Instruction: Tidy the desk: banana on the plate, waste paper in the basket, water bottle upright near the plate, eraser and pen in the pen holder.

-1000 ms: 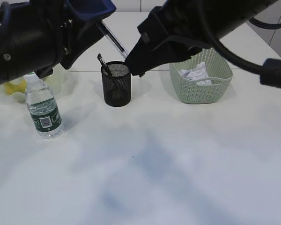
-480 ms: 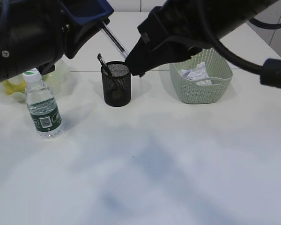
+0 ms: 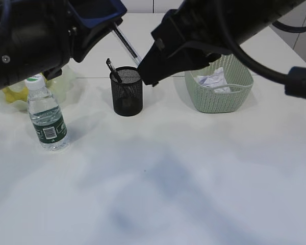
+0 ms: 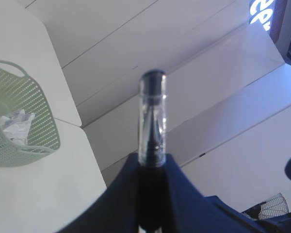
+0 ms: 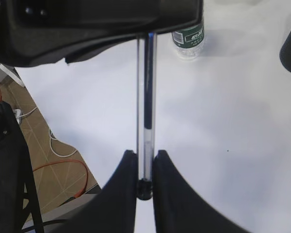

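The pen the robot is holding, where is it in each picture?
Exterior view: the clear pen slants between the two arms, above the black mesh pen holder.
Left wrist view: centre, poking up from the left end effector.
Right wrist view: centre, running upward from the right end effector.
Shared landmarks: the green basket shows in the exterior and left wrist views; the water bottle in the exterior and right wrist views.

White table [image 3: 194, 178]; orange cable [image 5: 63, 167] on tiled floor [image 5: 48, 179].
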